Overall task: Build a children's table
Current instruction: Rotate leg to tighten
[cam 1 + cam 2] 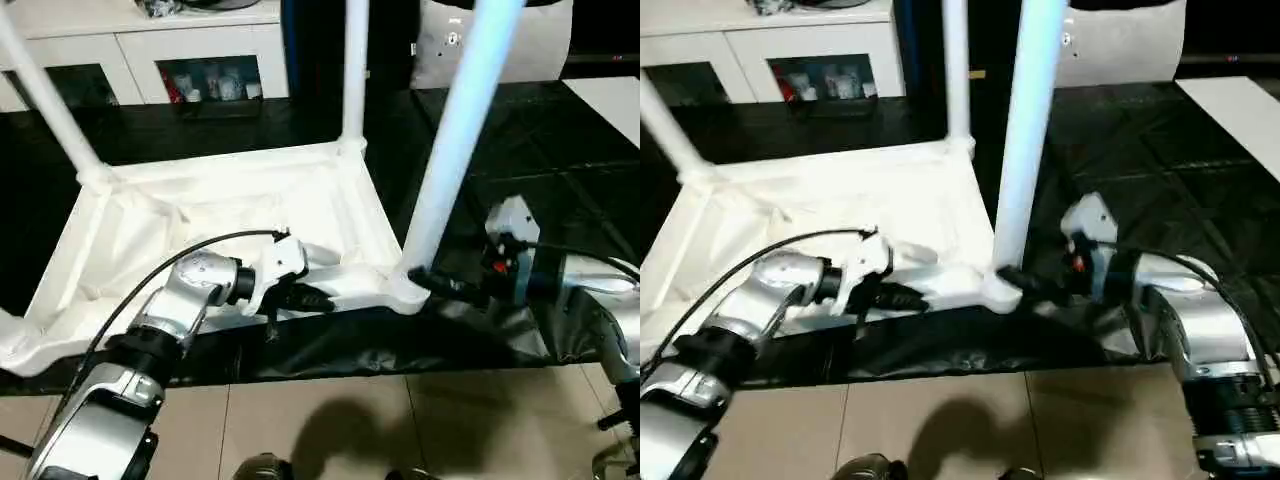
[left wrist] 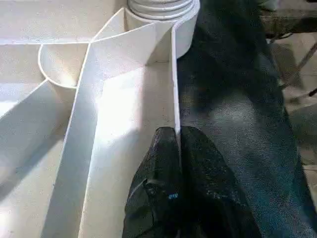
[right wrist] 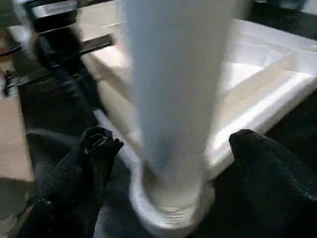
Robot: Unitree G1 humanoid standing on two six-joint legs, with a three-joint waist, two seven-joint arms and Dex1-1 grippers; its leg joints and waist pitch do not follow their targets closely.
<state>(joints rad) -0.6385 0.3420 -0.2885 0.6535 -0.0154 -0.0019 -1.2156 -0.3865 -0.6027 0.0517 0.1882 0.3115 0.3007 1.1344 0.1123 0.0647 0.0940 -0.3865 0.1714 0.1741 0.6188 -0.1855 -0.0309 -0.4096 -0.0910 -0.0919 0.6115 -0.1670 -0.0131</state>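
Note:
The children's table lies upside down: its white top [image 1: 220,215] rests on a black surface with the ribbed underside facing up. Three white legs stand upright in corner sockets: one at the far left [image 1: 45,95], one at the back [image 1: 354,70], one at the near right [image 1: 455,140]. My left gripper [image 1: 320,297] is shut on the thin near rim wall [image 2: 174,89] of the top, a finger on each side. My right gripper [image 3: 176,144] is open around the base of the near right leg [image 3: 173,89], one finger [image 3: 99,148] on each side, gaps showing.
A white cabinet with glass doors [image 1: 150,50] stands behind, and a grey cushion [image 1: 445,45] at the back right. The black cover [image 1: 520,150] ends just in front of the table top, with tiled floor [image 1: 330,420] below. A white slab [image 1: 610,100] lies far right.

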